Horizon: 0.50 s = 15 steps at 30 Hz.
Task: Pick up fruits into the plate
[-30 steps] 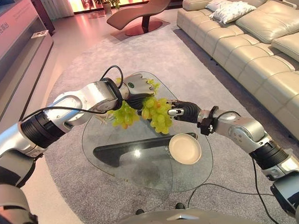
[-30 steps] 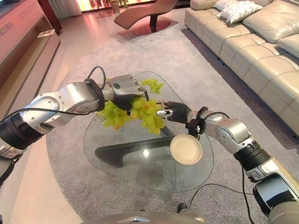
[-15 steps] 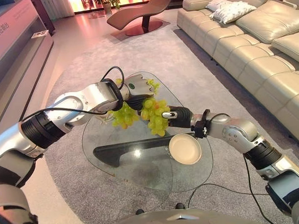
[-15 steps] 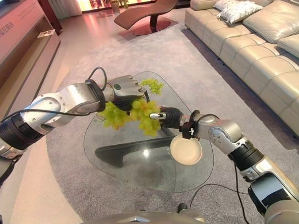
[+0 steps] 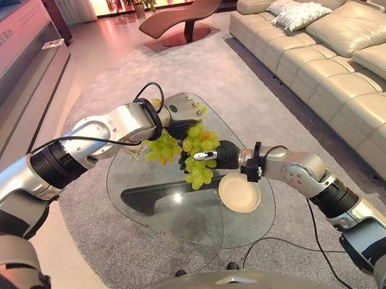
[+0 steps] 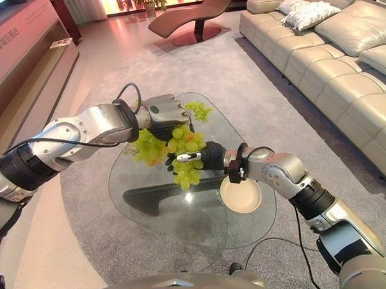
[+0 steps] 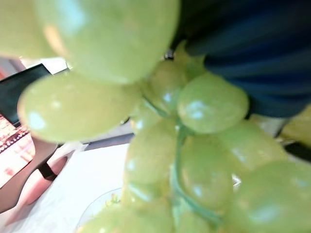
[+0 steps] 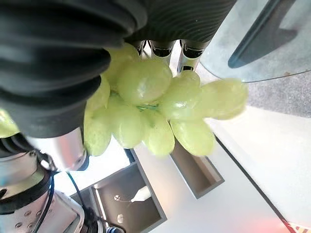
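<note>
Grapes are in the air and the plate (image 5: pixel 240 192) holds nothing yet, so none of the fruit has been delivered. Two green bunches are held up over the glass table (image 5: pixel 151 210). The first bunch (image 5: pixel 162 148) hangs under the left hand (image 5: pixel 179 116), at the far side of the table; in the left wrist view the grapes are pressed close against the camera, and the fingers are mostly covered by them, but that hand is closed on the bunch. The second bunch (image 6: pixel 186 154) has the right hand (image 6: pixel 197 158) closing around it: in the right wrist view dark-tipped fingers (image 8: pixel 187 53) are seen curled down behind the grapes with the ribbed cover on the other side, so a hold not yet closed is read there. This bunch hangs near the plate, up and to its left, not yet over it. A third, smaller cluster (image 6: pixel 199 110) is seen lying on the far edge of the glass, untouched.

By this reading the task is at the handover from the left hand to the right. Both lifted bunches remain to be moved over the pale plate and released, and the cluster on the table is still to be collected after that.
</note>
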{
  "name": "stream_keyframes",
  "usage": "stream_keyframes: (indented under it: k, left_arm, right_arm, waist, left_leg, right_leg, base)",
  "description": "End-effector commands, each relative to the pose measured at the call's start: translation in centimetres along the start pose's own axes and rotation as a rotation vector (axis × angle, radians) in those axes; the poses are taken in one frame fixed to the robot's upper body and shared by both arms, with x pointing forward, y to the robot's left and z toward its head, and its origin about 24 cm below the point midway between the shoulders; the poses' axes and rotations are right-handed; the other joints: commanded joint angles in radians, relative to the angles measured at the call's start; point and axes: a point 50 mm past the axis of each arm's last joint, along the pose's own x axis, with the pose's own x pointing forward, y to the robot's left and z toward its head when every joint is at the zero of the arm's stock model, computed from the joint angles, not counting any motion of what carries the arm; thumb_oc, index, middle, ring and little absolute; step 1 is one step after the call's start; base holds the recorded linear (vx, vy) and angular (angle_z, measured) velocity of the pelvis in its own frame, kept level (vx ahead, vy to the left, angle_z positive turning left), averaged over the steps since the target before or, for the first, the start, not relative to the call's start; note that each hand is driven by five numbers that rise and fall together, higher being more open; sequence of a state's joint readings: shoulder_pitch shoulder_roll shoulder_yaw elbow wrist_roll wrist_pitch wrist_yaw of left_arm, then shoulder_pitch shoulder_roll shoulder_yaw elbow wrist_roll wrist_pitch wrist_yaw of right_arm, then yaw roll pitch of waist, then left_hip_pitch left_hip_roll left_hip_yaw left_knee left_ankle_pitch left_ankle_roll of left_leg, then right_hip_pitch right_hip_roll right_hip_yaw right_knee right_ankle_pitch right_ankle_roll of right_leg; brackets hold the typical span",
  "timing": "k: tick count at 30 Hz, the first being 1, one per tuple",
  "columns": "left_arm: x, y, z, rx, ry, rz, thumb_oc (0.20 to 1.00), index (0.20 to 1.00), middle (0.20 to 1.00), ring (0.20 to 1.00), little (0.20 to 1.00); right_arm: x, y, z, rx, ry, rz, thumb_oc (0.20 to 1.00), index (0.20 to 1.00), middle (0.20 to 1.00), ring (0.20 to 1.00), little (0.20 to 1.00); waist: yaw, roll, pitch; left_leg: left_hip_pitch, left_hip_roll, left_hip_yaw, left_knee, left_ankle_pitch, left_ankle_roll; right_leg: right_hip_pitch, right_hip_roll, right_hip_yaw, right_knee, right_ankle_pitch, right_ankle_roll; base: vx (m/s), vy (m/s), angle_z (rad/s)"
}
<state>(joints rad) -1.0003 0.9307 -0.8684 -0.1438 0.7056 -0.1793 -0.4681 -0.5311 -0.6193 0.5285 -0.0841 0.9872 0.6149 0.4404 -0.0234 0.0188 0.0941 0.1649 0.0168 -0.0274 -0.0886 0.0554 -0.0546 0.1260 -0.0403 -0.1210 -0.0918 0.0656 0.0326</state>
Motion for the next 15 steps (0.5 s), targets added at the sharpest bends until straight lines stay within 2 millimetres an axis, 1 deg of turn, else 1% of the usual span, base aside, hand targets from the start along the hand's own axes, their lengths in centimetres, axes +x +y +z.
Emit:
stream_keyframes:
  k: [1,15]
  left_arm:
    - [-0.27,3.62,-2.33,0.089,0.080,0.074,0.200,0.200,0.200,0.200,0.200]
    - [-0.34,3.46,-2.35,0.076,0.081,0.074,0.200,0.200,0.200,0.200,0.200]
  right_arm:
    - [0.61,2.12,3.99,-0.139,-0.118,0.120,0.200,0.200,0.200,0.200,0.200]
    - [0.58,1.98,4.19,-0.130,-0.139,0.107,0.200,0.200,0.200,0.200,0.200]
  waist:
    - [0.019,-0.041,-0.039]
    - [0.022,-0.040,-0.037]
  left_leg:
    - [-0.005,-0.055,0.044,0.037,-0.104,0.028]
    - [-0.004,-0.054,0.043,0.036,-0.105,0.029]
  right_leg:
    - [0.026,-0.024,-0.016,0.014,-0.042,0.072]
    - [0.028,-0.023,-0.017,0.013,-0.044,0.070]
  base:
    - [0.00,0.000,0.00]
    - [0.00,0.000,0.00]
